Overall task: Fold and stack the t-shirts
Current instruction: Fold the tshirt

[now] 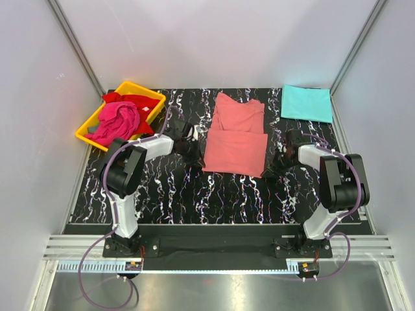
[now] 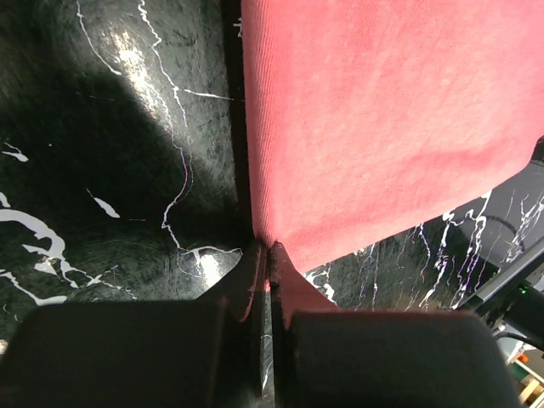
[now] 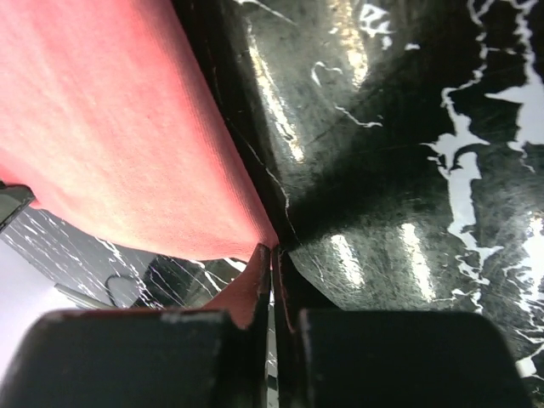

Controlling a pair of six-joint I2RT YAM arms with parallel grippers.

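The salmon-pink t-shirt (image 1: 237,133) lies flat mid-table, its lower part doubled over. My left gripper (image 1: 198,159) is at its near left corner; in the left wrist view the jaws (image 2: 269,255) are shut on the corner of the pink cloth (image 2: 382,110). My right gripper (image 1: 271,170) is at the near right corner, and the right wrist view shows it (image 3: 274,255) shut on the pink cloth's tip (image 3: 110,127). A turquoise t-shirt (image 1: 306,102) lies folded at the back right. The magenta t-shirt (image 1: 117,122) and the red one (image 1: 136,102) are bunched in the tray.
The yellow plastic tray (image 1: 83,135) sits at the back left corner of the black marbled table (image 1: 168,194). White walls with metal rails close in the left, right and back sides. Both arm bases stand at the near edge.
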